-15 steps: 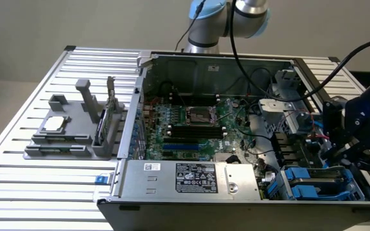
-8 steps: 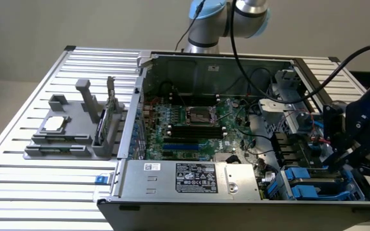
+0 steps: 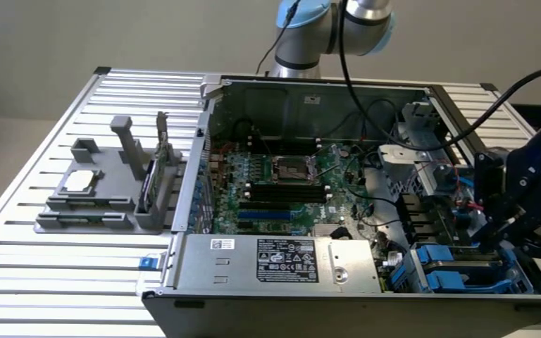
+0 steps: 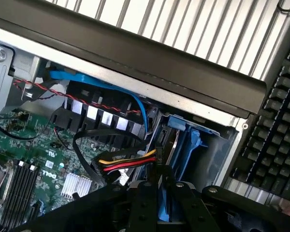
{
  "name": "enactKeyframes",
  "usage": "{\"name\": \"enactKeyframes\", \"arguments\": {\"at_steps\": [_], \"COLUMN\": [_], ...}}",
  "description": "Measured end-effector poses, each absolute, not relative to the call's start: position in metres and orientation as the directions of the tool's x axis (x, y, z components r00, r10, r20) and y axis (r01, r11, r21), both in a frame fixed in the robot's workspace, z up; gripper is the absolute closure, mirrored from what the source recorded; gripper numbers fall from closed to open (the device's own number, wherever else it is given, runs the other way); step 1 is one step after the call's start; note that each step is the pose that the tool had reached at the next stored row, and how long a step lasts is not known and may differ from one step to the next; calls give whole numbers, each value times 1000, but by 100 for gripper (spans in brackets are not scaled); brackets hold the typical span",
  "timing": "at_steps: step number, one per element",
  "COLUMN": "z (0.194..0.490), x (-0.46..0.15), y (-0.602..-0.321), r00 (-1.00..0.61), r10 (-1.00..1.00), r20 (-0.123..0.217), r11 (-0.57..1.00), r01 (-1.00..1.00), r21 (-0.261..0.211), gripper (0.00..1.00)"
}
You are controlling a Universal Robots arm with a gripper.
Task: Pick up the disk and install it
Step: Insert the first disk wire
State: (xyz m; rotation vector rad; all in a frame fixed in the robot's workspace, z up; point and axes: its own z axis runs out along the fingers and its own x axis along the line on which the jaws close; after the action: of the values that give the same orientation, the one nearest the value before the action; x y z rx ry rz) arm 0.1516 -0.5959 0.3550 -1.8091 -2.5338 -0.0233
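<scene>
Install step, in hand: claw point(image 4: 163, 189) at the black cable connector, the blue-framed disk point(image 4: 168, 213) edge-on in the drive bay point(image 3: 439, 271) of the computer case point(image 3: 346, 310), exterior view's right corner; seating judged to need square alignment, clear of the cable bundle point(image 4: 128, 163).

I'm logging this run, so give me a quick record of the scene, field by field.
surface: slatted metal table
case: open computer case, motherboard exposed
gripper: gripper over the drive bay at the exterior view's right end of the case
disk: disk, blue-framed, on edge in the bay, close under the gripper
grip on disk: cannot tell
beside case: grey fixture on the table
</scene>
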Motion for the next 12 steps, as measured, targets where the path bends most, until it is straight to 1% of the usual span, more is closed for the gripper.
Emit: {"name": "enactKeyframes", "arguments": {"at_steps": [12], "z": [355], "x": [154], "y": [-584], "r00": [-285], "r10": [958], "r20": [25], "r11": [285], "r01": [958], "r21": [-6], "gripper": [84]}}
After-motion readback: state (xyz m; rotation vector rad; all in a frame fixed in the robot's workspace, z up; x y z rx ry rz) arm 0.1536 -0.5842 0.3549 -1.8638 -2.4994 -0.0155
